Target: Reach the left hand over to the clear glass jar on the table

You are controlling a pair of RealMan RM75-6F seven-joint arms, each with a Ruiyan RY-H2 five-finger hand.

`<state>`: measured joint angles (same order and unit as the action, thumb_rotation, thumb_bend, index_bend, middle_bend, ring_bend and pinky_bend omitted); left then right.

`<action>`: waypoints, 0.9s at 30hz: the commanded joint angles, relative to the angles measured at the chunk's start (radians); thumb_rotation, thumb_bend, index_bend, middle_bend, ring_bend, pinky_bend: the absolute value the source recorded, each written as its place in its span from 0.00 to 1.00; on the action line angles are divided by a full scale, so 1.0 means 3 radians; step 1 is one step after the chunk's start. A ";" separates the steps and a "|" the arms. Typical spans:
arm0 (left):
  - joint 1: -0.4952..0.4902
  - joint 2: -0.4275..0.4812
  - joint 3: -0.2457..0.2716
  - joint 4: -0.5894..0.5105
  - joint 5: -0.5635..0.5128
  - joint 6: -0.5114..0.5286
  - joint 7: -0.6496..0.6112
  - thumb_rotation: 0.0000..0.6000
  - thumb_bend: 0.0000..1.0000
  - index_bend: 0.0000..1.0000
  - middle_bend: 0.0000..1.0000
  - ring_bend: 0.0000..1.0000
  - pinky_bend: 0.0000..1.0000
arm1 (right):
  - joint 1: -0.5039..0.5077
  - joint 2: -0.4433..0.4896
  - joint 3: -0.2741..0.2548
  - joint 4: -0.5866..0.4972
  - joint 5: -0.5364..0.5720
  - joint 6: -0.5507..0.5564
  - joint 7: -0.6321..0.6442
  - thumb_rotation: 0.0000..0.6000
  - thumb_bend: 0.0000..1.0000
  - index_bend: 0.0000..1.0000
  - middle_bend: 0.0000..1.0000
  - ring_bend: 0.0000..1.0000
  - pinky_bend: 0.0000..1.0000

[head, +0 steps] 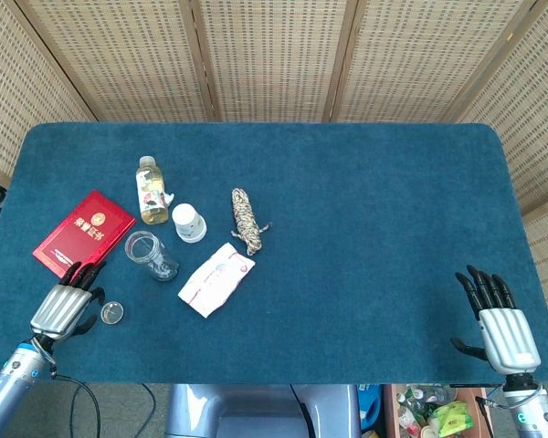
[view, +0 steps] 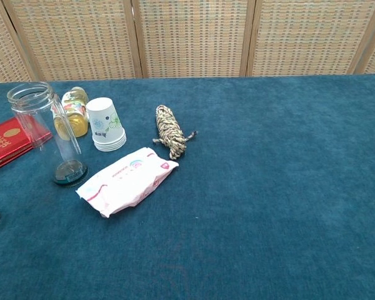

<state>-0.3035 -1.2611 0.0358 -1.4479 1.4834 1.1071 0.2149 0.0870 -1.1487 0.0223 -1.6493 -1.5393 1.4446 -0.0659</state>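
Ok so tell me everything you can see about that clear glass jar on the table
The clear glass jar is a tall, see-through cylinder with a thicker ridged rim at its open mouth and no lid on it. It looks empty. It stands upright on the blue table, its dark base on the cloth. The red booklet lies to its left, the yellow drink bottle and white paper cup behind it, the pink wipes pack to its right. Nothing touches it; the left hand is apart from it.

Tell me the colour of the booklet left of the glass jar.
Red with gold print, the booklet shows best in the head view.
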 commanded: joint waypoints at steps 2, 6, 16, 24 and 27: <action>-0.0009 -0.0027 0.0010 0.0031 -0.0018 -0.0017 0.0009 1.00 0.38 0.49 0.00 0.00 0.00 | 0.0000 0.0001 -0.0001 0.0002 0.0000 0.0000 0.0001 1.00 0.00 0.00 0.00 0.00 0.00; -0.0020 -0.0057 0.0016 0.0066 -0.0040 -0.0039 0.0009 1.00 0.40 0.49 0.00 0.00 0.00 | 0.0002 -0.0002 -0.0003 0.0001 -0.0002 -0.0006 -0.0005 1.00 0.00 0.00 0.00 0.00 0.00; -0.0056 -0.0151 0.0027 0.0170 -0.0106 -0.0120 0.0018 1.00 0.41 0.49 0.00 0.00 0.00 | 0.0002 -0.0001 -0.0001 0.0002 0.0005 -0.0007 0.0002 1.00 0.00 0.00 0.00 0.00 0.00; -0.0074 -0.0222 0.0012 0.0240 -0.0142 -0.0132 0.0005 1.00 0.41 0.50 0.00 0.00 0.00 | 0.0004 -0.0004 -0.0003 0.0000 0.0005 -0.0012 -0.0009 1.00 0.00 0.00 0.00 0.00 0.00; -0.0078 -0.0242 0.0015 0.0255 -0.0148 -0.0136 0.0005 1.00 0.42 0.50 0.00 0.00 0.00 | 0.0003 -0.0002 -0.0003 0.0001 0.0004 -0.0012 -0.0006 1.00 0.00 0.00 0.00 0.00 0.00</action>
<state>-0.3267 -1.3332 0.0403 -1.3717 1.4392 1.0663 0.2166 0.0881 -1.1494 0.0213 -1.6491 -1.5382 1.4412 -0.0677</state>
